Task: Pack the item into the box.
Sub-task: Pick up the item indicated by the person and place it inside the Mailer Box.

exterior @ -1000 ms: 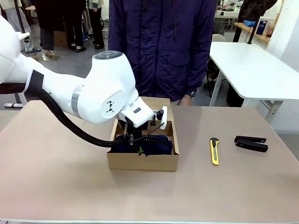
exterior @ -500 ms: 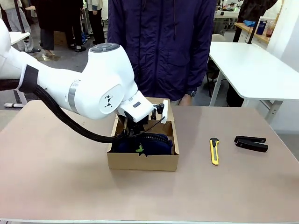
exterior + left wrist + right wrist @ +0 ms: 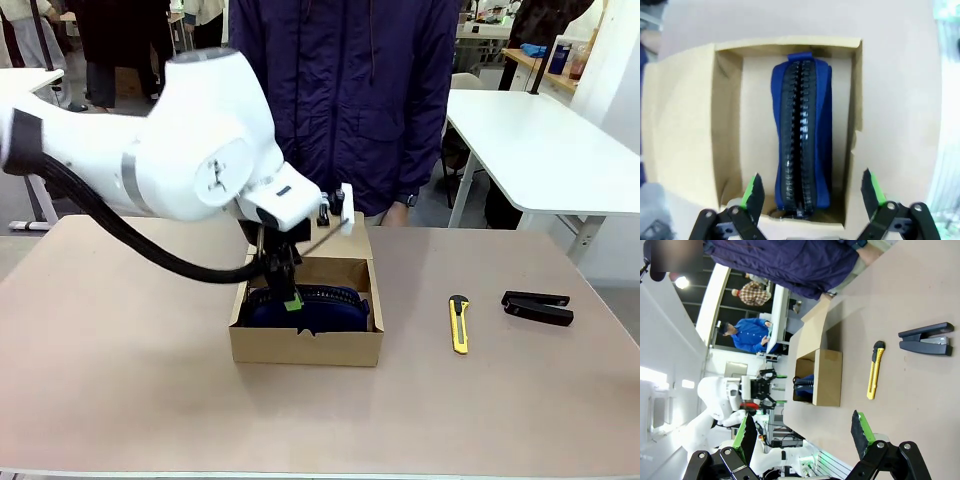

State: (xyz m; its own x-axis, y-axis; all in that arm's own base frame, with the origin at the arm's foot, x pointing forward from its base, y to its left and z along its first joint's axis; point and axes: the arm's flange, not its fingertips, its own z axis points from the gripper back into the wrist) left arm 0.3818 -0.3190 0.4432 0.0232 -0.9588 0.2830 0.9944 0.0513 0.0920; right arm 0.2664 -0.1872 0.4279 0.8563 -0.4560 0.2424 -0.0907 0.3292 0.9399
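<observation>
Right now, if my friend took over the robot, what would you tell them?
Left gripper: open, over one end of the pouch, gripping nothing.
Right gripper: open and empty, off to the side above the table.
Pouch: lying zipper-up inside the box, mid-table in front of the person.
Done: the pouch is in the box.
Left: lift the left arm clear; the lid flap is open, so close it if that is wanted.
Yellow knife and black stapler lie to the box's right; leave them.
</observation>
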